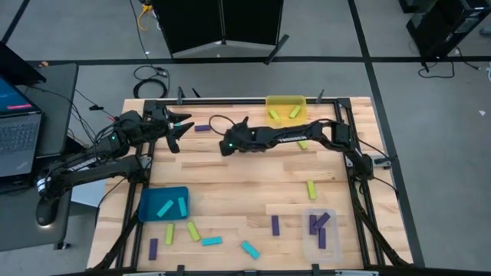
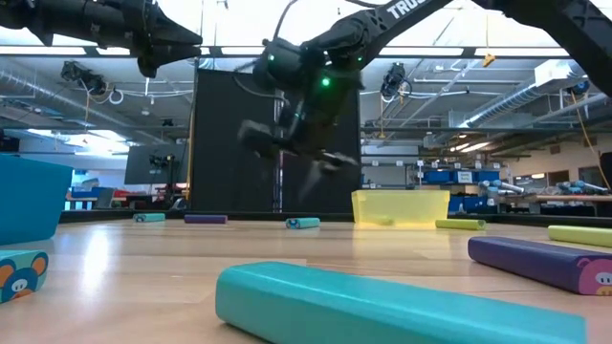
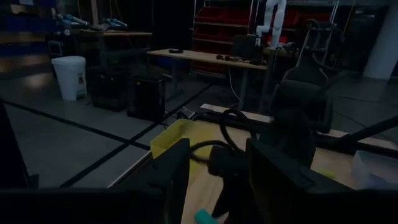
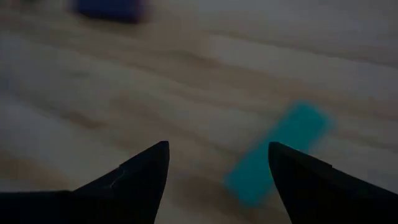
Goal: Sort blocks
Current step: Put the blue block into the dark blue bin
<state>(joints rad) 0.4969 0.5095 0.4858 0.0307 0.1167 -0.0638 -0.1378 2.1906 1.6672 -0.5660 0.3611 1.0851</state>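
Close under the right gripper (image 4: 217,180), fingers spread wide and empty: a cyan block (image 4: 278,152) flat on the table (image 4: 186,81) — likely light, rigid, smooth, best pinched across its narrow middle; left gripper (image 1: 178,126) half-open, empty, aloft.

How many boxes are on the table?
3: a teal bin at the high view's lower left, a yellow bin at the table's top edge, and a clear bin at the lower right.

Overhead view straight down on table (image 1: 230,180), low view level across it, right wrist view close, left wrist view out across the room.
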